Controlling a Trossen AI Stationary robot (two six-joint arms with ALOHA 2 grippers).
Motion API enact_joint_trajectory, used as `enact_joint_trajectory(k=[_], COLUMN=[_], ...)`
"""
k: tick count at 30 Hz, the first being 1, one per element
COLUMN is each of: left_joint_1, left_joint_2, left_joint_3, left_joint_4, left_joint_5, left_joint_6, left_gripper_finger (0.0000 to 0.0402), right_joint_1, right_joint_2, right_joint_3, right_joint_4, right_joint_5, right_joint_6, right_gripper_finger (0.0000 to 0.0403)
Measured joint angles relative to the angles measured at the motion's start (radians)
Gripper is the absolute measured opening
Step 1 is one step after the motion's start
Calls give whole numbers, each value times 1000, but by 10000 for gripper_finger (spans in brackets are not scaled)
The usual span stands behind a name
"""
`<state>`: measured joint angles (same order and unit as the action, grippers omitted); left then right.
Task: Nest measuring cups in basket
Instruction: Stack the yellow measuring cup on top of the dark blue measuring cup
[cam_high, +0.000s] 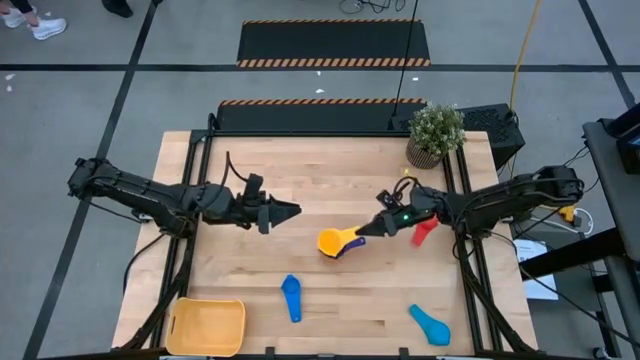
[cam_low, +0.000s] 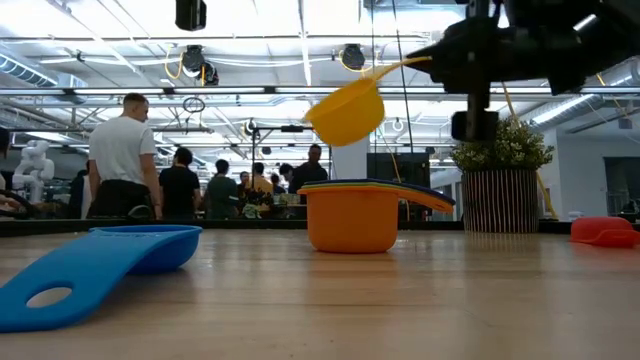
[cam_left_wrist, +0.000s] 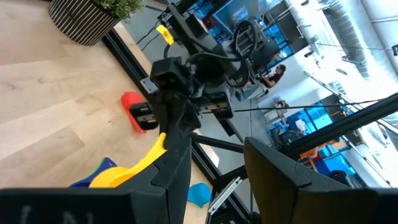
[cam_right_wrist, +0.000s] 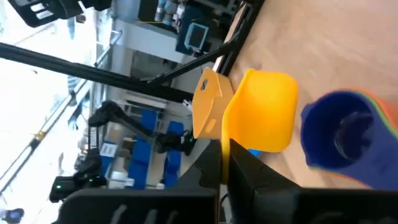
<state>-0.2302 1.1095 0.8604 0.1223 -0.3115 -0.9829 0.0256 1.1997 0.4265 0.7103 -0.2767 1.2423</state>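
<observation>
right gripper (cam_high: 362, 232) pinches yellow cup (cam_low: 348, 112) by its handle, bowl hung above the nested stack (cam_low: 352, 214) to drop in | left gripper (cam_high: 290, 211) beside stack, part open, empty (waiting) | basket (cam_high: 207, 327) well apart from stack

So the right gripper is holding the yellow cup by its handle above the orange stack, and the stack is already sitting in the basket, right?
Not quite. The right gripper does hold the yellow cup by its handle above the orange stack, but the stack stands on the bare table. The high view shows the basket apart, at the table's near left corner.
</observation>
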Motion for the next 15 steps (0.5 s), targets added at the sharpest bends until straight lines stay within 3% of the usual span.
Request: enact_joint_trajectory(k=[15], left_joint_1=[35], left_joint_2=[0], left_joint_3=[0], left_joint_4=[11], left_joint_5=[0], left_joint_6=[-7], left_gripper_finger=[149], right_joint_1=[1], right_joint_2=[88], right_joint_3=[-25], right_joint_4=[49], right_joint_5=[66], right_joint_6=[13], right_gripper_finger=[0])
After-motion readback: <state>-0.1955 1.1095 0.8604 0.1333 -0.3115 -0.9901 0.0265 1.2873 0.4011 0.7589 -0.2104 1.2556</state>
